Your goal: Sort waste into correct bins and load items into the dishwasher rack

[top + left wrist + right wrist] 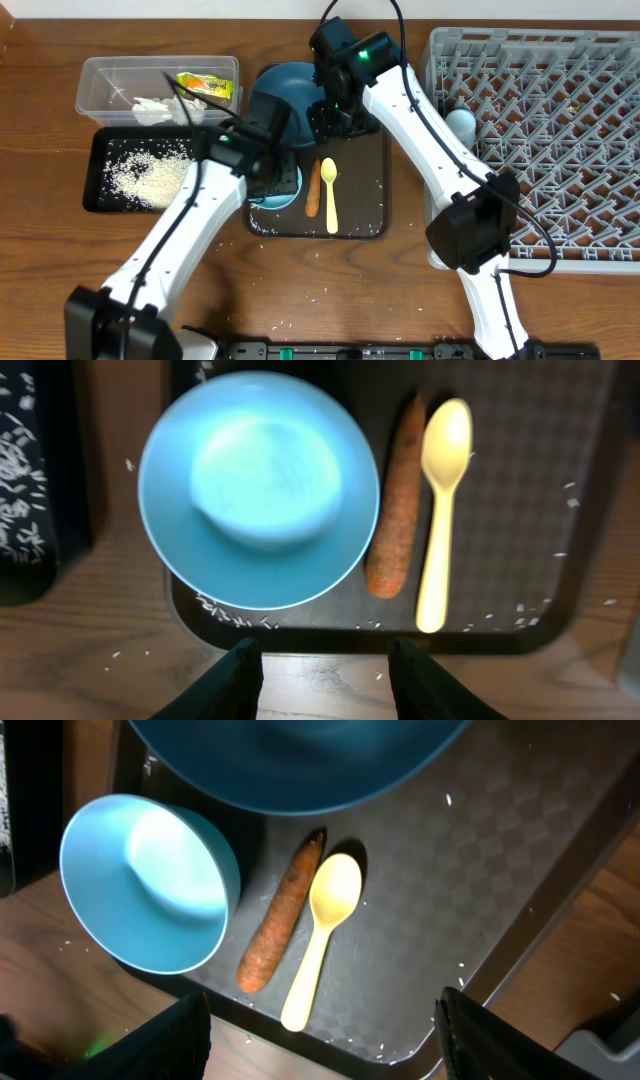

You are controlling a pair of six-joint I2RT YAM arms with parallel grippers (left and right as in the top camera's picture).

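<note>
Two tools are hovering over the dark serving tray (365,215) as I am steering from afar. The left tool (325,685), fingers spread with nothing between them, is hanging over the light-blue bowl (260,490). The right tool (325,1040), spread wider and equally empty, is looking down past the dark blue plate (300,760). The bowl is sitting upright on the tray, the brown stick (395,500) just beside it at 3 o'clock and the pale yellow spoon (440,510) beyond that. I am judging the bowl light, rigid and slick, so a pinch across its rim wall looks safest for carrying it to the grey rack (560,120) at the worktop's 3 o'clock.
</note>
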